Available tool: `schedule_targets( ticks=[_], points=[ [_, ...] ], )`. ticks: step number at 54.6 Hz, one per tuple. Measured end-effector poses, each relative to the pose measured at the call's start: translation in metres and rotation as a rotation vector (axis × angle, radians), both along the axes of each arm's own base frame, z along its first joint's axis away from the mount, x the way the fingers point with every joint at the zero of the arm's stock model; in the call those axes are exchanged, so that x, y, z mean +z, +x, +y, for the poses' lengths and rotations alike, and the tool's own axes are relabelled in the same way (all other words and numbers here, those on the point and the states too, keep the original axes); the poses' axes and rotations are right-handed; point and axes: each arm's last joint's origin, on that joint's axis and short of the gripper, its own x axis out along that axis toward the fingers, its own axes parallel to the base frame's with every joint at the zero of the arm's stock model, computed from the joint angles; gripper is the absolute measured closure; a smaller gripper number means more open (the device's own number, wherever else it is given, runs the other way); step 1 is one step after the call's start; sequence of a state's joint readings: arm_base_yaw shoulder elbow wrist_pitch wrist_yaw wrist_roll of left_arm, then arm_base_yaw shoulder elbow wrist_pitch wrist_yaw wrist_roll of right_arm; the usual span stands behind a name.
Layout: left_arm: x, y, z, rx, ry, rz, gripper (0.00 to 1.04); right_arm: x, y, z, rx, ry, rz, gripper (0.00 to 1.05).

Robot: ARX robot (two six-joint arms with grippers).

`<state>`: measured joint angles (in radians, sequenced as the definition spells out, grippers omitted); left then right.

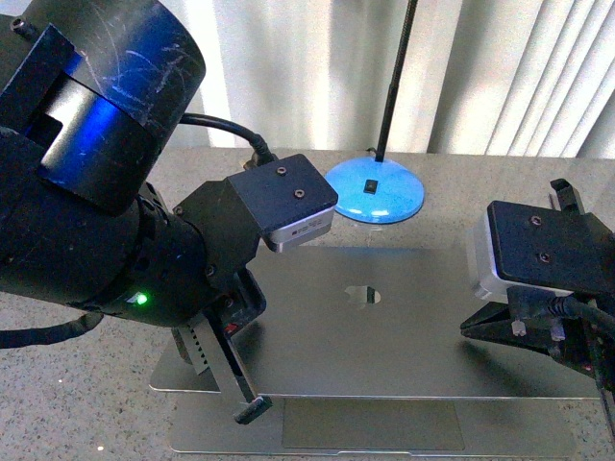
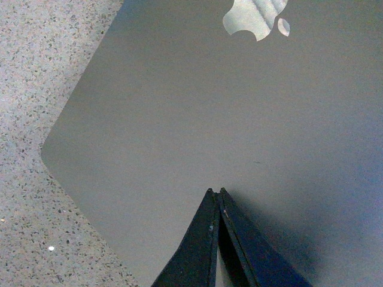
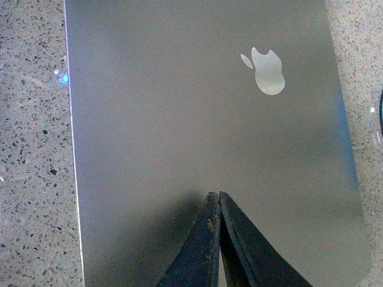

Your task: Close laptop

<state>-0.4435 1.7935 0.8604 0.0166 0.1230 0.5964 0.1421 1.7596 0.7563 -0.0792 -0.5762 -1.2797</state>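
Lower centre of front view: laptop (image 1: 384, 357) on speckled counter (image 1: 77, 408), lid (image 1: 432, 317) almost flat, trackpad (image 1: 375, 424) strip seen only here. In wrist views: left pincer (image 2: 216, 192) and right pincer (image 3: 215, 194) closed tight, empty, tips over lid.

Thin grey metal laptop (image 1: 384, 327) has keys and screen hidden under its lowered lid, lid's left side behind bulky black left arm (image 1: 86, 192), lid overruns both wrist views, blue round-based desk lamp (image 1: 377, 192) pole cut at top edge.
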Motion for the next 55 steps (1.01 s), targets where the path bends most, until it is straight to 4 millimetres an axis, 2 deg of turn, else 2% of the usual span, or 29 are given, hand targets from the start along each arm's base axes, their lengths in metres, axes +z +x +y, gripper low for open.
schedule_targets(
  ticks=[26,35,42,49,53,55],
  points=[
    [-0.035,-0.008,0.005,0.013,-0.027,0.063,1.01,-0.029,-0.003,0.003,-0.006,-0.035,0.053,1.02],
    [-0.045,-0.011,0.012,0.020,-0.033,0.088,1.01,-0.045,-0.003,0.008,-0.010,-0.034,0.076,1.02],
    [-0.049,-0.008,0.020,0.029,-0.067,0.099,1.01,-0.048,-0.003,0.010,-0.014,-0.024,0.081,1.02],
    [-0.044,-0.003,0.033,0.088,-0.138,0.104,1.01,-0.039,-0.001,0.015,-0.048,0.052,0.078,1.02],
    [-0.024,0.007,0.053,0.191,-0.281,0.053,1.01,-0.016,0.006,0.017,-0.142,0.170,-0.032,1.02],
    [-0.003,0.014,0.069,0.274,-0.395,-0.022,1.01,0.000,0.014,0.017,-0.228,0.220,-0.118,1.00]
  ],
)
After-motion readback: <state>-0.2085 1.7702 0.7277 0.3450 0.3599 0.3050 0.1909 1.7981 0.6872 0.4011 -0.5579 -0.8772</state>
